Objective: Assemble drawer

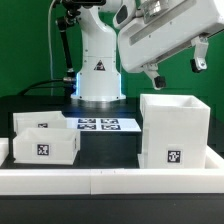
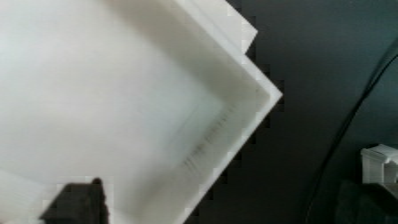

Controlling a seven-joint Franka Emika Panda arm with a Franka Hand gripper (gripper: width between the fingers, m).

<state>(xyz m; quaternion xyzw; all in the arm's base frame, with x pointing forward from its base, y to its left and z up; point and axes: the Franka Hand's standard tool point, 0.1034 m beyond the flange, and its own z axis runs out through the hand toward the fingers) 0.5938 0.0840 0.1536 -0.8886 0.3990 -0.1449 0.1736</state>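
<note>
Exterior view, upper right: gripper [image 1: 178, 72] spread wide above the drawer box [image 1: 172, 130]; wrist view catches just one blurry corner.

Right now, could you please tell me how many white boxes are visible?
3: tall box at the exterior view's right; front low box and rear low box at its left. More may be hidden.
</note>
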